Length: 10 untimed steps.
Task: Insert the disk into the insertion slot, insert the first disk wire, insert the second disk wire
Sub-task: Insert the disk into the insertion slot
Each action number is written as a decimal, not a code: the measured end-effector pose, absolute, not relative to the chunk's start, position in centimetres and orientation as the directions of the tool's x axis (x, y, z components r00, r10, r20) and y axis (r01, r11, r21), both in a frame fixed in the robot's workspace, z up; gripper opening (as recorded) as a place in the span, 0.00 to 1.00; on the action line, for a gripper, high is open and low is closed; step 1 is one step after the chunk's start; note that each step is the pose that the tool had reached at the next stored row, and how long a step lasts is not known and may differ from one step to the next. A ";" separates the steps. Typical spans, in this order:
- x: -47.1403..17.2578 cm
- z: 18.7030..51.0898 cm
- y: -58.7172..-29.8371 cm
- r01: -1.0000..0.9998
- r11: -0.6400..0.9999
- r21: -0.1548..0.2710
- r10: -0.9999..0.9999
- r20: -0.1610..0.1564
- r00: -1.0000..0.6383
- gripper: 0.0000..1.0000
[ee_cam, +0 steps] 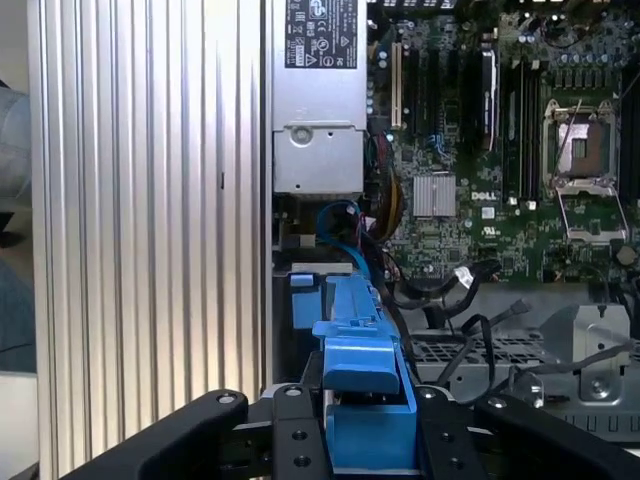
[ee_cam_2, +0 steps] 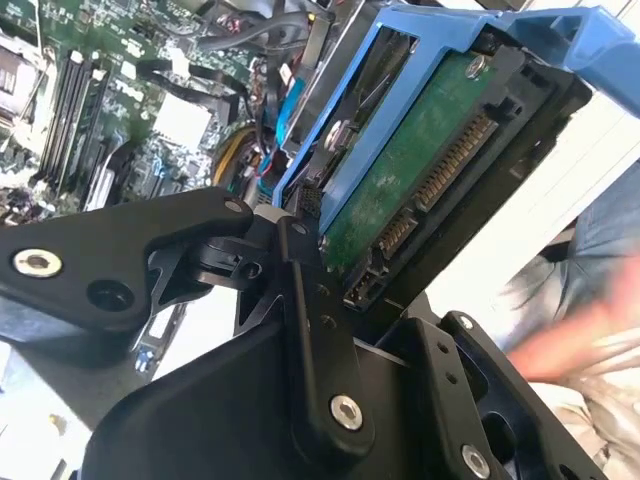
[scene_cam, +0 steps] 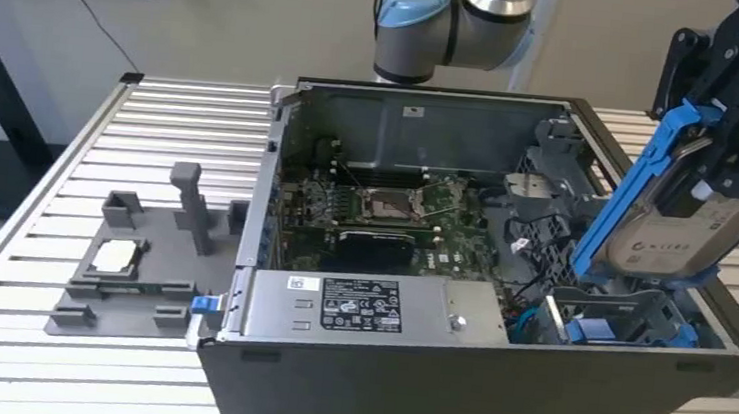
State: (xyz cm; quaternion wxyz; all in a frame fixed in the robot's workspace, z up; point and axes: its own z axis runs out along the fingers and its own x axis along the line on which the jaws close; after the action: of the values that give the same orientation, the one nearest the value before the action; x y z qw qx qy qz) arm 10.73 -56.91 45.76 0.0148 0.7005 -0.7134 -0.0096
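My jaws are pinching the disk (scene_cam: 660, 227) across its blue frame, with the gripper (scene_cam: 711, 157) at its upper end. The disk hangs steeply tilted, its lower end just above the insertion slot (scene_cam: 621, 317) in the case (scene_cam: 460, 396) corner on the exterior view's right; whether they touch I cannot tell. To seat it well, I judge the frame must line up square with the slot and slide without twisting. Loose cables (ee_cam: 470, 305) lie beside the slot and could snag. The power-supply box (scene_cam: 348, 304) and motherboard (scene_cam: 383, 208) sit apart.
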 end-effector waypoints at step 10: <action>10.8 43.9 -56.9 -0.999 0.018 0.034 -1.000 0.007 -0.018 0.33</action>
State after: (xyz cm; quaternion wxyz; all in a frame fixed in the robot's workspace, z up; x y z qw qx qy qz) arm 10.79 -56.91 43.94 0.0147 0.7005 -0.7134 -0.0097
